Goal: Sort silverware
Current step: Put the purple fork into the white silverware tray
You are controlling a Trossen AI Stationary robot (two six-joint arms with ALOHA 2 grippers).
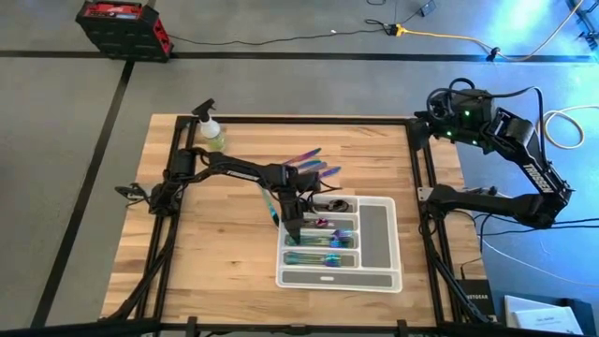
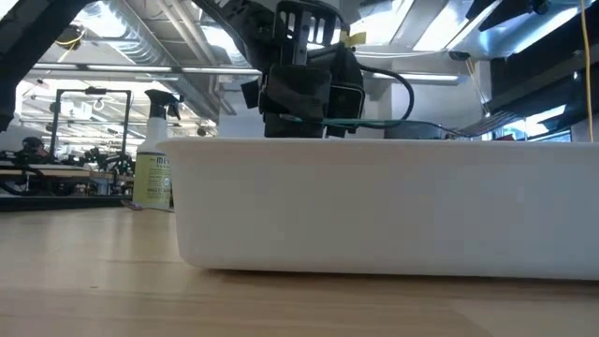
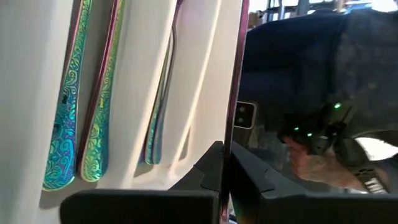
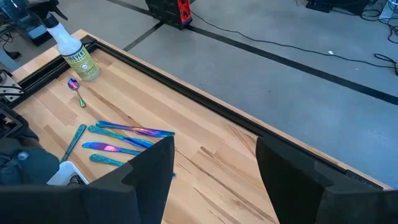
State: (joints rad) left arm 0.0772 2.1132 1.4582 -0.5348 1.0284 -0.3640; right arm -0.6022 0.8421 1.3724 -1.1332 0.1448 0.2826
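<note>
A: where's the left gripper at?
B: over the tray, pinched tight on a thin utensil. Silverware lies in the slots, more knives loose on the table.
A: right gripper?
B: half open, parked off the table's edge.

the overhead picture is evenly lit and fairly sharp, with a bluish cast on the concrete floor at the upper right and soft short shadows under the left arm. the table-level picture is backlit: bright ceiling lights glare behind a dark arm silhouette, and the near white tray wall is soft and out of focus. the left wrist picture is very close, its silverware gleaming with coloured sheen, foreground fingers blurred. the right wrist picture is bright daylight-like, clear, dark blurred fingers nearest.
</note>
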